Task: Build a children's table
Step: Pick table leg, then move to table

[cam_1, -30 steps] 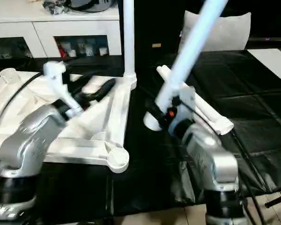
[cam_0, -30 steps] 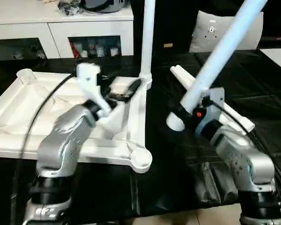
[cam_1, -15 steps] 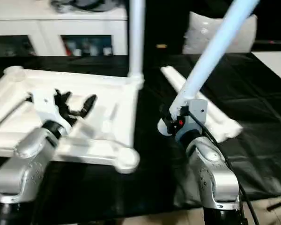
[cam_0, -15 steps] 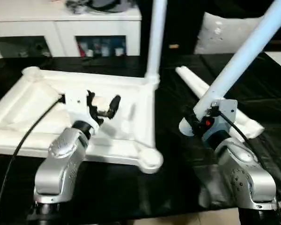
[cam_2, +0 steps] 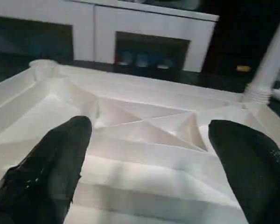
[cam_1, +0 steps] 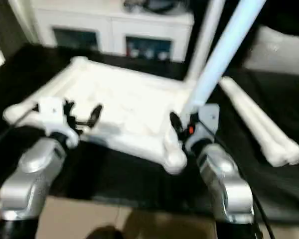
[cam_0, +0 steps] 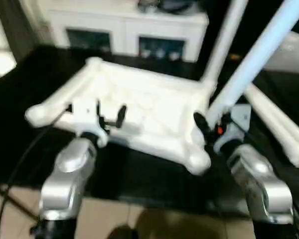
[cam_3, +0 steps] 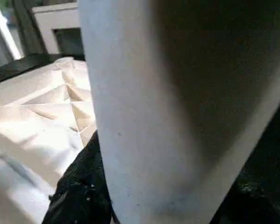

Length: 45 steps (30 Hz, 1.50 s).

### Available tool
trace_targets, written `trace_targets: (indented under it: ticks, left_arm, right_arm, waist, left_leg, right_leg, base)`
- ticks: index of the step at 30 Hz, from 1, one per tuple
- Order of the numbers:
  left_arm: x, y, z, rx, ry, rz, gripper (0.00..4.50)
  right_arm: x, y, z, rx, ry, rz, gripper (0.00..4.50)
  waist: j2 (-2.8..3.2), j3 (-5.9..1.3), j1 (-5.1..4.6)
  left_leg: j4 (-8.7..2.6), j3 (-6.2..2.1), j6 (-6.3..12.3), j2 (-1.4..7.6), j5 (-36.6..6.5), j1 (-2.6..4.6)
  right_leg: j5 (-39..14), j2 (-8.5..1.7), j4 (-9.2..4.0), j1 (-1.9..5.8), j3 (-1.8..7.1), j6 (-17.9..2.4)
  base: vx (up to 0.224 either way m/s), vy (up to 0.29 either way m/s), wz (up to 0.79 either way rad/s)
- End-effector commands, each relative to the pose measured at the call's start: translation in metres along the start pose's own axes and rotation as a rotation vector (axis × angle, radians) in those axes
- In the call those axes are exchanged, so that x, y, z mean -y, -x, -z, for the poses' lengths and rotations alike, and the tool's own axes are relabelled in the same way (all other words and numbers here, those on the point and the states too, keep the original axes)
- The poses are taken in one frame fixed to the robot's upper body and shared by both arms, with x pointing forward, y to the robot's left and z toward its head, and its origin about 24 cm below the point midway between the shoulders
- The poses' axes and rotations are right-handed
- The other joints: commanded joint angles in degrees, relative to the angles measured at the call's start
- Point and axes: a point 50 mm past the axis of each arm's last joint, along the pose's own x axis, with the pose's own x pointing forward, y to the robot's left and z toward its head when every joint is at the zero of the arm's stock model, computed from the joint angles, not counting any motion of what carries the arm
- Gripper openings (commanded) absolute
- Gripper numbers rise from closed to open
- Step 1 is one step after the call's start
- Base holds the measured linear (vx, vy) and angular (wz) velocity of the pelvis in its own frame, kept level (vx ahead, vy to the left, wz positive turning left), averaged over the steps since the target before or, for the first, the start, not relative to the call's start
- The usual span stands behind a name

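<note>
Left eye view: table top (cam_0: 149, 107) lies underside-up at frame centre, so its sockets face upward. Right gripper (cam_0: 209, 124) clamps a leg (cam_0: 259, 55) slanting to upper right, presumably for the near corner socket (cam_0: 198, 160). Left gripper (cam_0: 109, 115) spread wide, empty, above the top.

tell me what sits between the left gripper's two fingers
Nothing held: in the left wrist view the left gripper is open, with the tabletop's ribbed underside beyond.
</note>
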Motion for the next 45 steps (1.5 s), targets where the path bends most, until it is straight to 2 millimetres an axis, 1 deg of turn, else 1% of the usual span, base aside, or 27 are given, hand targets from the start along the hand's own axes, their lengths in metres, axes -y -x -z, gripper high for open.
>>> trace_targets:
  ticks: [1,2,3,4,5,6,7,8,11,14,18,24,26,29,33,34,35,36,37,38,39,40,41,42,43,44,45]
  left_arm:
    - [0.0088,-0.001,-0.0013,0.003,-0.006,0.042,4.5]
    - [0.0088,-0.001,-0.0013,0.003,-0.006,0.042,4.5]
    - [0.0089,-0.0007,0.0,-0.002,-0.007,0.041,4.5]
    - [0.009,-0.0006,0.0006,-0.004,-0.009,0.042,4.5]
    - [0.0089,-0.0006,0.0008,-0.004,-0.012,0.043,4.5]
    - [0.0086,-0.0006,0.0011,-0.006,-0.014,0.042,4.5]
    - [0.0073,-0.0007,0.0015,-0.008,-0.012,0.037,4.5]
    - [0.0068,-0.0007,0.0016,-0.009,-0.016,0.036,4.5]
    - [0.0052,0.0002,0.0023,-0.006,-0.027,0.041,4.5]
    - [0.005,0.0024,0.0026,0.005,-0.001,0.058,4.5]
    - [0.0075,0.0038,0.0031,0.003,-0.003,0.074,4.5]
    - [0.0092,0.0039,0.0043,0.0,-0.004,0.079,4.5]
    - [0.0096,0.0037,0.0045,0.001,-0.005,0.08,4.5]
    - [0.0098,0.0034,0.0043,0.002,-0.005,0.08,4.5]
    - [0.0104,0.0032,0.0042,0.002,-0.004,0.081,4.5]
    - [0.011,0.0032,0.0042,0.002,-0.003,0.082,4.5]
    - [0.0113,0.0032,0.0042,0.002,-0.003,0.083,4.5]
    - [0.0114,0.0032,0.0042,0.002,-0.002,0.083,4.5]
    - [0.0115,0.0032,0.0042,0.002,-0.002,0.084,4.5]
    - [0.0115,0.0032,0.0043,0.001,-0.002,0.084,4.5]
    - [0.0114,0.0031,0.0044,0.001,-0.002,0.084,4.5]
    - [0.0113,0.003,0.0045,0.001,-0.002,0.084,4.5]
    - [0.0112,0.003,0.0045,0.001,-0.002,0.084,4.5]
    - [0.0111,0.003,0.0045,0.001,-0.002,0.084,4.5]
    - [0.0111,0.0028,0.0044,0.001,-0.002,0.083,4.5]
    - [0.0109,0.0027,0.0044,0.001,-0.002,0.083,4.5]
    - [0.0109,0.0027,0.0044,0.001,-0.002,0.083,4.5]
  right_arm:
    - [0.0045,0.0015,-0.0063,0.026,0.017,0.012,1.93]
    - [0.0045,0.0015,-0.0063,0.026,0.017,0.012,1.93]
    - [0.0038,0.0018,-0.0049,0.022,0.019,0.01,1.93]
    - [0.0035,0.0019,-0.0043,0.02,0.019,0.01,1.93]
    - [0.0028,0.0021,-0.0037,0.019,0.019,0.01,1.93]
    - [0.0021,0.0025,-0.0031,0.018,0.018,0.009,1.93]
    - [0.0005,0.0031,-0.0022,0.017,0.017,0.007,1.93]
    - [-0.0002,0.0033,-0.0019,0.015,0.019,0.005,1.93]
    - [-0.0022,0.0039,-0.0009,0.013,0.029,-0.002,1.93]
    - [-0.0036,0.0047,0.0001,0.01,0.031,-0.005,1.93]
    - [-0.0036,0.0055,0.0004,0.009,0.037,-0.006,1.93]
    - [-0.0035,0.005,-0.0003,0.009,0.047,-0.008,1.93]
    - [-0.003,0.0046,-0.0007,0.009,0.054,-0.01,1.93]
    - [-0.0016,0.0042,-0.0011,0.008,0.062,-0.011,1.93]
    - [0.0001,0.0042,-0.0003,-0.003,0.057,-0.008,1.93]
    - [0.0011,0.0043,0.0006,-0.011,0.064,-0.003,1.93]
    - [0.0016,0.0044,0.0009,-0.012,0.068,0.0,1.93]
    - [0.0018,0.0045,0.0011,-0.012,0.069,0.001,1.93]
    - [0.002,0.0046,0.0011,-0.012,0.074,0.001,1.93]
    - [0.0019,0.0047,0.001,-0.01,0.078,0.0,1.93]
    - [0.0018,0.0048,0.0007,-0.009,0.083,-0.001,1.93]
    - [0.0018,0.0049,0.0005,-0.007,0.085,-0.002,1.93]
    - [0.0018,0.0049,0.0004,-0.007,0.086,-0.003,1.93]
    - [0.0018,0.005,0.0002,-0.006,0.086,-0.003,1.93]
    - [0.0017,0.0048,-0.0001,-0.005,0.088,-0.006,1.93]
    - [0.0015,0.0046,-0.0003,-0.004,0.09,-0.008,1.93]
    - [0.0015,0.0046,-0.0003,-0.004,0.09,-0.008,1.93]
  waist:
    - [-0.02,-3.07,-1.35]
    - [-0.25,-2.58,-0.77]
    - [-2.65,-2.42,-1.05]
    - [-2.92,-2.1,-1.07]
    - [-2.32,-1.61,-1.11]
    - [-2.32,-1.61,-1.11]
    - [-0.88,-1.98,-2.56]
    - [0.35,-2.84,-3.55]
    - [0.21,-3.27,-4.13]
    - [-0.37,-3.31,-3.65]
    - [-0.53,-4.15,-2.85]
    - [-0.59,-3.01,-2.44]
    - [-0.64,-3.21,-2.27]
    - [-0.39,-4.28,-2.48]
    - [-0.67,-5.25,-2.41]
    - [-0.14,-5.26,-2.71]
    - [-0.53,-4.49,-3.06]
    - [-1.12,-4.18,-3.28]
    - [-3.65,-3.61,-1.76]
    - [-3.48,-5.4,-0.78]
    - [-3.55,-4.88,0.06]
    - [-2.45,-5.3,0.47]
    - [-2.0,-5.27,0.16]
    - [0.29,-5.01,-0.81]
    - [1.69,-5.58,-2.63]
    - [1.83,-5.38,-4.03]
    - [1.46,-5.88,-5.22]
  left_leg:
    - [-12.99,-5.5,-12.12,5.75,-40.4,1.3]
    - [-11.04,-4.84,-12.29,5.72,-37.9,1.75]
    - [-3.94,-3.05,-6.76,5.52,-21.4,3.71]
    - [0.09,-2.27,-4.18,4.48,-9.2,4.25]
    - [-2.99,-0.89,-4.45,5.02,3.6,0.45]
    - [-2.99,-0.89,-4.45,5.02,3.6,0.45]
    - [-9.51,-1.69,-5.09,8.71,-15.7,2.64]
    - [-10.77,-2.22,-6.39,9.4,-24.1,2.76]
    - [-11.09,-1.55,-5.67,8.91,-21.8,1.79]
    - [-10.56,-0.12,-4.04,8.64,-17.3,1.94]
    - [-10.23,1.15,-0.09,8.94,-5.2,2.19]
    - [-11.42,3.12,1.78,8.25,-18.5,4.62]
    - [-11.82,3.23,1.92,8.35,-16.5,4.97]
    - [-11.95,2.84,4.41,8.63,-9.0,5.92]
    - [-9.82,3.11,13.92,7.16,5.7,5.9]
    - [-10.66,3.74,7.74,10.85,4.4,11.78]
    - [-11.3,3.15,4.52,13.38,3.0,14.15]
    - [-11.31,3.61,3.32,13.51,1.4,14.77]
    - [-9.48,5.66,5.39,7.37,-0.9,6.81]
    - [-6.14,6.66,7.41,3.47,-0.8,2.79]
    - [-1.99,4.3,8.45,4.89,-1.7,-0.38]
    - [-1.84,2.84,6.02,5.63,2.7,-2.29]
    - [-3.28,2.61,5.14,5.81,4.9,-2.51]
    - [-7.62,2.64,4.51,6.84,8.0,0.74]
    - [-8.67,-0.73,11.21,10.11,10.2,6.22]
    - [-9.08,-3.78,16.48,12.52,9.8,10.5]
    - [-9.48,-6.86,25.33,14.9,11.5,12.97]
  right_leg:
    - [-5.3,-5.87,-5.11,0.87,3.65,-0.5]
    - [-14.7,-9.17,-8.48,-0.1,5.17,-1.7]
    - [-32.8,-14.5,-14.27,-1.37,7.21,-3.2]
    - [-38.5,-15.45,-16.86,-1.83,6.9,-2.9]
    - [-37.8,-12.66,-15.43,1.77,2.36,-0.8]
    - [-37.8,-12.66,-15.43,1.77,2.36,-0.8]
    - [-23.1,-6.17,-12.17,-0.19,1.03,-2.4]
    - [-15.0,-5.94,-10.28,0.49,1.67,-3.6]
    - [-6.4,-6.77,-10.49,1.19,1.95,-5.8]
    - [-9.0,-7.57,-11.46,0.81,2.66,-6.6]
    - [5.2,-7.09,-10.16,1.57,2.77,-8.8]
    - [-19.5,-5.74,-13.78,2.96,2.08,-7.5]
    - [-19.0,-5.53,-14.19,3.52,2.14,-6.8]
    - [-6.8,-4.65,-12.91,4.06,1.66,-8.1]
    - [8.2,-4.39,-10.87,4.69,1.57,-10.4]
    - [4.9,-2.67,-8.92,0.51,2.76,-9.9]
    - [3.9,-3.19,-7.45,-2.47,2.43,-8.3]
    - [4.6,-3.77,-6.98,-3.14,2.93,-8.4]
    - [10.3,-4.97,-9.39,3.14,4.93,-8.3]
    - [17.2,-5.22,-9.75,8.29,7.74,-8.3]
    - [19.6,-11.05,-11.94,9.78,11.25,-11.6]
    - [22.6,-9.72,-10.86,10.19,9.46,-12.4]
    - [23.6,-7.59,-9.92,9.55,7.58,-11.6]
    - [16.7,-3.9,-9.88,6.78,3.14,-9.0]
    - [8.9,-0.81,-6.63,3.12,1.08,-5.6]
    - [2.9,-0.57,-4.15,-1.58,0.66,-4.6]
    - [-3.9,-1.89,-1.52,-4.31,1.14,-1.3]
  base:
    - [-0.112,-0.017,-0.14]
    - [-0.112,-0.017,-0.14]
    - [-0.14,-0.043,-0.08]
    - [-0.091,-0.041,-0.28]
    - [-0.091,-0.041,-0.28]
    - [-0.016,0.008,-0.37]
    - [0.0,0.0,0.0]
    - [0.0,0.0,0.0]
    - [0.0,0.0,0.0]
    - [0.0,0.0,0.0]
    - [0.013,-0.003,-0.01]
    - [0.037,0.0,-0.01]
    - [0.062,0.012,-0.01]
    - [0.08,0.022,-0.03]
    - [0.11,0.02,-0.01]
    - [0.109,0.011,-0.22]
    - [0.109,0.011,-0.22]
    - [0.114,-0.001,-0.46]
    - [0.035,-0.019,-0.42]
    - [0.035,-0.019,-0.42]
    - [0.0,0.0,0.0]
    - [0.066,-0.008,-0.03]
    - [0.066,-0.008,-0.03]
    - [0.071,0.011,-0.12]
    - [0.123,0.007,-0.02]
    - [0.123,0.007,-0.02]
    - [0.117,0.008,0.0]
